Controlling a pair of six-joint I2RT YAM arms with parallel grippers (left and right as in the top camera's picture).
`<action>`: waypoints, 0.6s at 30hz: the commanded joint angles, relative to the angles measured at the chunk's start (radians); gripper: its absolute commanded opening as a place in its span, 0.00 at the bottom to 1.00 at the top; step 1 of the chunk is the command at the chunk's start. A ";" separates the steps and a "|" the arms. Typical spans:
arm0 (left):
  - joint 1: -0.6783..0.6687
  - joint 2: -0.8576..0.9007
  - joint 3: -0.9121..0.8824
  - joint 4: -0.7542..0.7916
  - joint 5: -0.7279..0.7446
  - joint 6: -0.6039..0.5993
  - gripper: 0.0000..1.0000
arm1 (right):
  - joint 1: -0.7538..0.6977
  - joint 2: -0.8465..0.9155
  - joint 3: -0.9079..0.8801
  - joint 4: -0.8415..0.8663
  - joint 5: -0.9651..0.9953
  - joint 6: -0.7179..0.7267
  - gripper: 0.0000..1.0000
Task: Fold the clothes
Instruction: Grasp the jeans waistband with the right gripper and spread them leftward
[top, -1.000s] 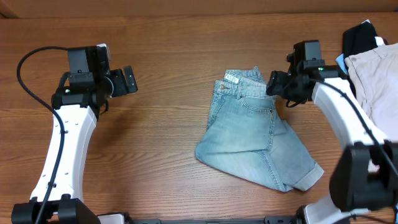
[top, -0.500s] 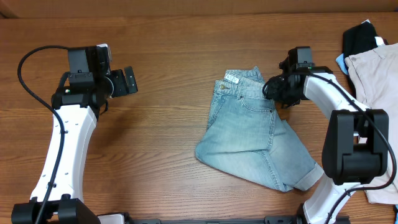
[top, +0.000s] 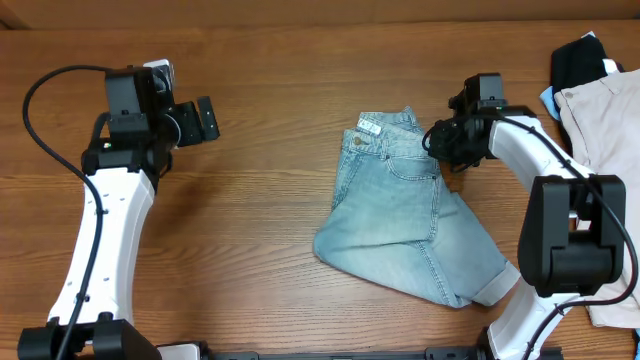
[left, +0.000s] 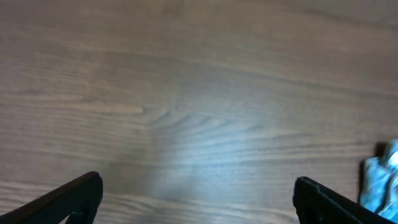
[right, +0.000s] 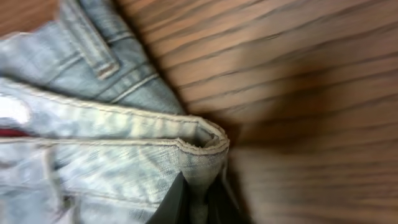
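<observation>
Roughly right of the middle of the brown wood-grain table (top: 300, 60), the faded light-blue denim jeans (top: 400, 215) lay loosely stretched out at length. The waistband with its small white label pointed toward the far edge, and the cuffed hem (top: 495, 285) lay toward the near right. The right gripper (top: 441, 140) sat at the far right corner of the jeans, touching the waistband. Its wrist camera showed the dark fingers (right: 171, 205) closed on a doubled fold of that stitched waistband (right: 199, 146), with the denim pinched between them. A belt loop (right: 99, 53) lay flat on the cloth above the fold, and a dark shadow fell on the wood just beside it. The left gripper (top: 205, 122) hung over bare wood well apart from the jeans, on the left side of the table. Its jaws were spread wide and held nothing. In the left wrist view the two black fingertips (left: 68, 196) sat at the lower corners with only wood grain between them, and a sliver of blue denim showed at the right edge. Pale beige trousers (top: 605, 140) lay at the right edge of the table, with a black garment (top: 578, 60) at the far right corner just beyond them. Both were apart from the jeans.
</observation>
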 joint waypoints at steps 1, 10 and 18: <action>0.039 -0.014 0.118 0.001 0.004 0.023 1.00 | 0.031 -0.131 0.113 -0.037 -0.153 0.022 0.04; 0.165 -0.013 0.274 -0.004 0.003 0.023 1.00 | 0.332 -0.228 0.259 -0.109 -0.213 0.109 0.04; 0.260 -0.007 0.274 0.008 -0.003 0.095 1.00 | 0.748 -0.219 0.259 0.034 -0.230 0.206 0.04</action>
